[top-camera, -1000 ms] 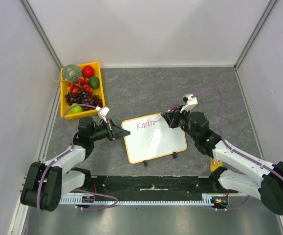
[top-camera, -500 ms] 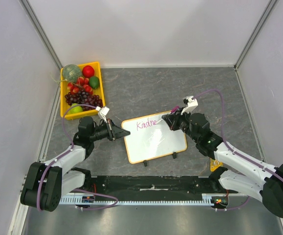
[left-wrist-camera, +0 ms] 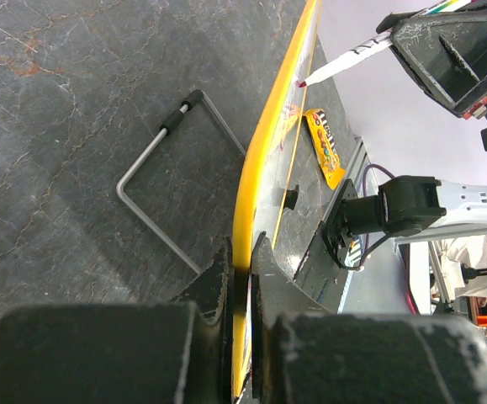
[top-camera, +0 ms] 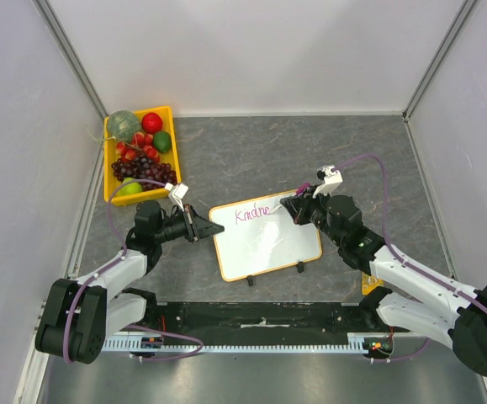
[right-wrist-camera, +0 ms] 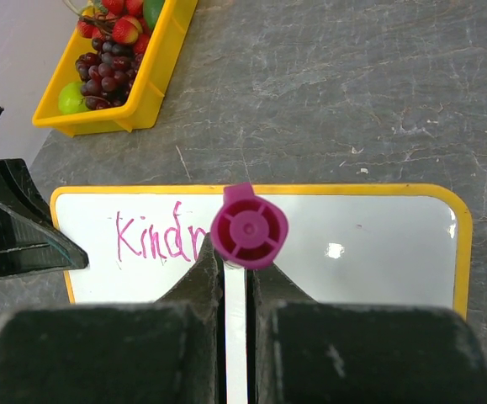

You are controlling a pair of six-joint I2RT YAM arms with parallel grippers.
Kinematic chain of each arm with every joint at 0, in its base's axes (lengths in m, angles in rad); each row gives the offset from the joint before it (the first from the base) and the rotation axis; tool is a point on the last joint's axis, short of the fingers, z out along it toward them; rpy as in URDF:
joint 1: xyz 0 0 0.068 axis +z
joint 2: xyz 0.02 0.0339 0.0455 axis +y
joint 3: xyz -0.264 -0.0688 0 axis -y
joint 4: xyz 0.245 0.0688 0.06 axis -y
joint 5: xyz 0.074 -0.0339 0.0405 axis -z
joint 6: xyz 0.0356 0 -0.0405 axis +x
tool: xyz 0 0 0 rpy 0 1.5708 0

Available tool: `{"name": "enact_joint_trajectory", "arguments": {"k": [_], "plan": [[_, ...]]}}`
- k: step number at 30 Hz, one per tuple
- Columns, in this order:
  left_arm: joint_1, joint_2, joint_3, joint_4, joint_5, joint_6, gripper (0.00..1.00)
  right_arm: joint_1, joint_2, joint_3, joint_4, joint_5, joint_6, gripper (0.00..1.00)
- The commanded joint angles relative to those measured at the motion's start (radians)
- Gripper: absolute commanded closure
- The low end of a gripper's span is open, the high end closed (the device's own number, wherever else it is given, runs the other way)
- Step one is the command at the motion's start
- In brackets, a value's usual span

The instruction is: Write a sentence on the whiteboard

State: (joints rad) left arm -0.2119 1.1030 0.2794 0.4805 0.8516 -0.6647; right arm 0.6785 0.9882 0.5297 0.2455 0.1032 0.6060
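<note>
The whiteboard [top-camera: 268, 241], white with an orange-tan frame and two black clips on its near edge, stands mid-table. Pink writing [top-camera: 252, 213] reads "Kindne" along its far edge; in the right wrist view [right-wrist-camera: 155, 238] the marker hides its end. My left gripper [top-camera: 203, 227] is shut on the board's left edge [left-wrist-camera: 251, 202]. My right gripper [top-camera: 293, 209] is shut on a white marker with a magenta cap end [right-wrist-camera: 249, 226], its tip [left-wrist-camera: 302, 82] touching the board just right of the writing.
A yellow bin of fruit [top-camera: 140, 150] stands at the far left, also in the right wrist view [right-wrist-camera: 117, 67]. A bent metal wire stand [left-wrist-camera: 169, 181] props up the board. A yellow candy packet lies near the right arm.
The writing has grown from "Kindn" to "Kindne". My right gripper has shifted slightly to the right with the marker. The left gripper and board have not moved.
</note>
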Motion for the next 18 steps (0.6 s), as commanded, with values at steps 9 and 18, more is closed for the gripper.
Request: {"name": "enact_joint_trajectory", "arguments": {"k": [9, 18], "plan": [[-0.001, 0.009, -0.023, -0.089, -0.082, 0.088, 0.98, -0.003, -0.028, 0.073, -0.005, 0.039, -0.015, 1.0], [-0.003, 0.001, -0.023, -0.088, -0.082, 0.086, 0.98, -0.004, -0.031, 0.111, -0.028, 0.09, -0.031, 1.0]]}}
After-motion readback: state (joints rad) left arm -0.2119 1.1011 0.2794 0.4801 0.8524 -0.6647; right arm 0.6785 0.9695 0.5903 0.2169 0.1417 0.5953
